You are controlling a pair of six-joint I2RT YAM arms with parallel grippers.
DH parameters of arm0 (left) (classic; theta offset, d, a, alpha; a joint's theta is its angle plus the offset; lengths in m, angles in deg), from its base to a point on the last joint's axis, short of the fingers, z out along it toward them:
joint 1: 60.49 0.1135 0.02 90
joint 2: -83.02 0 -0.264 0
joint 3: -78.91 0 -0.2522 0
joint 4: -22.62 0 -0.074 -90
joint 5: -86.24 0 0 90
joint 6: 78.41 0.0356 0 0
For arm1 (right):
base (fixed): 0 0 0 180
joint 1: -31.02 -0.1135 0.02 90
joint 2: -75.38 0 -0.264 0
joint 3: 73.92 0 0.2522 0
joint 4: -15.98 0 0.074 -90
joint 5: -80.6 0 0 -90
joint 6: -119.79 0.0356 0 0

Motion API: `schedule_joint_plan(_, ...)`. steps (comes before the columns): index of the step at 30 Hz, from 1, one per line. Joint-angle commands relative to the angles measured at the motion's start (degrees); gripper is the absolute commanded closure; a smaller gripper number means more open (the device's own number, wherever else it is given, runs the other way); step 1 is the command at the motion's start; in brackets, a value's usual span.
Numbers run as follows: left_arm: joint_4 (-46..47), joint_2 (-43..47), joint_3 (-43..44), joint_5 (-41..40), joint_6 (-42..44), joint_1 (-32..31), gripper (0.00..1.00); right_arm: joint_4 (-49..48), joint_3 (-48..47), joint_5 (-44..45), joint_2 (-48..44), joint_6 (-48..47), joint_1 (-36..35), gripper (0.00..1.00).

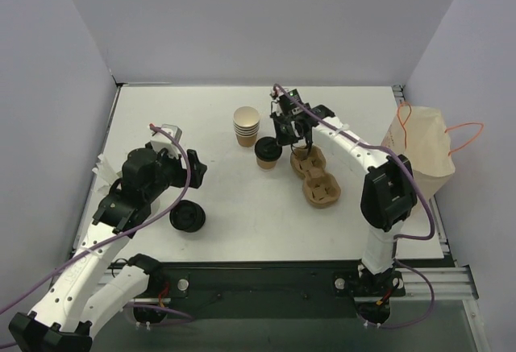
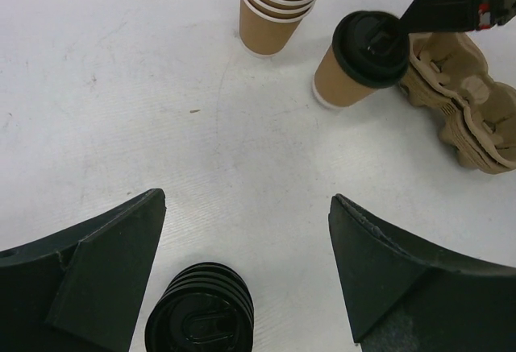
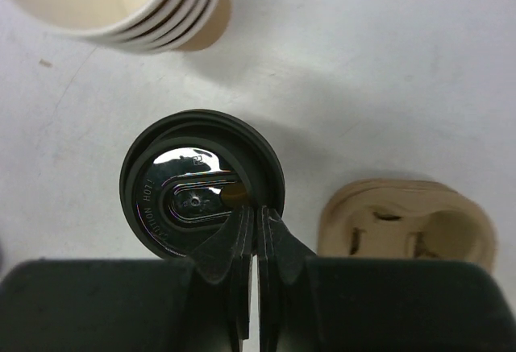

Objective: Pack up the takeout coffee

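Takeout coffee (image 1: pixel 267 153), lidded, upright on table (image 1: pixel 177 118), just left of cup carrier (image 1: pixel 316 176). Right end effector (image 3: pixel 258 223) clenched, tips at lid (image 3: pixel 201 187) rim; left end effector (image 2: pixel 247 200) released. Likely seating lid: press squarely, avoid tipping.

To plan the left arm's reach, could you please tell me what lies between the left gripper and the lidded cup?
Only bare table; the left wrist view shows nothing between the left gripper and the cup.

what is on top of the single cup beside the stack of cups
A black lid caps the cup, with the shut right tool at its rim. The lid hides whatever is inside the cup.
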Motion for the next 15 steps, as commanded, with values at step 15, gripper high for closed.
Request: schedule_joint_plan(15, 0.1, 0.9, 0.4, -2.8, 1.0, -0.3, 0.08, 1.3, -12.7, 13.8, 7.6, 2.9, 11.1, 1.00)
